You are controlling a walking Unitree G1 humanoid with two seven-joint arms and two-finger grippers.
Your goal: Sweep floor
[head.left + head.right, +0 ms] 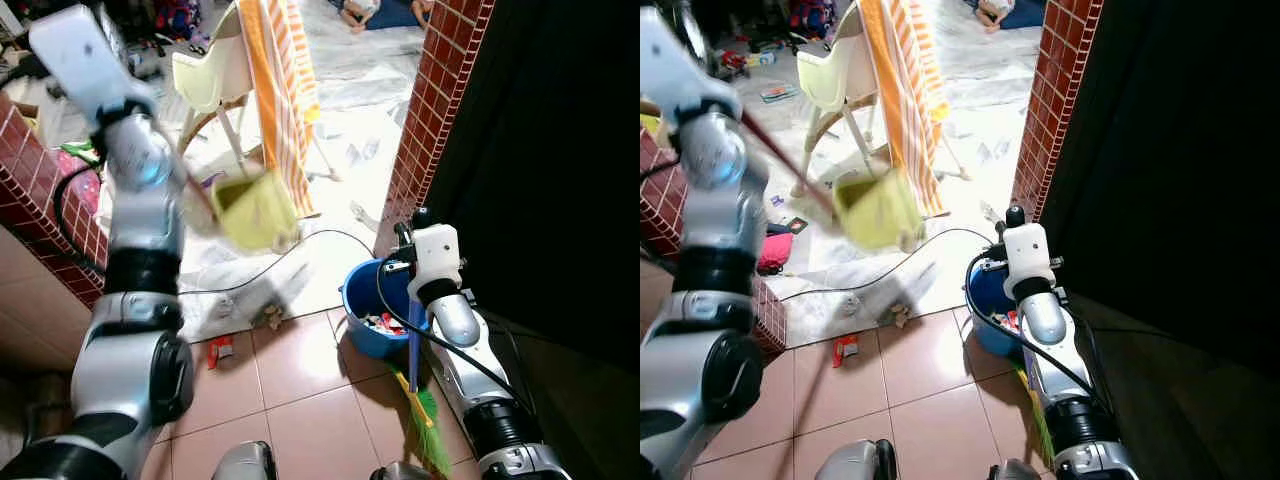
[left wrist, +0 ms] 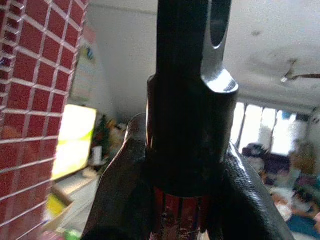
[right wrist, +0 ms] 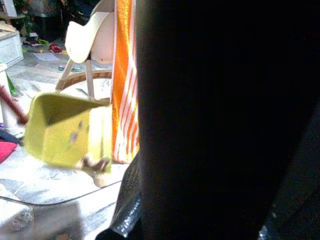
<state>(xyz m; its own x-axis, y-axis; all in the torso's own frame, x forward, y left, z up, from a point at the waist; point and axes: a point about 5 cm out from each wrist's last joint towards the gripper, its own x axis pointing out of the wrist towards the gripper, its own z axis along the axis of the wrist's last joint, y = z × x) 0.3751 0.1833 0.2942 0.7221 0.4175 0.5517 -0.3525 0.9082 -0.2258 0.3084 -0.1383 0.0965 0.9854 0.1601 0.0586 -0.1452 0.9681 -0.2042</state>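
While the robot stands on a terracotta tile floor, its right arm reaches down at near right to a broom with a blue stick and green and orange bristles resting on the tiles. The right gripper is closed around the broom's stick; the right wrist view is mostly dark.

Just beyond the broom sits a blue bucket with scraps of rubbish inside, at the foot of a red brick pillar. A red wrapper lies on the tiles at centre left, with small bits of litter just past it, near the edge of a white marble floor crossed by a black cable.

At left, the left arm rises high, and a yellow-green dustpan hangs blurred in mid-air on a dark red handle. In the left wrist view, the left gripper is closed around that handle.

Farther back stand an orange-and-white striped cloth and a pale yellow high chair. Clutter lies at far left, and part of a person sits on the floor at far centre.
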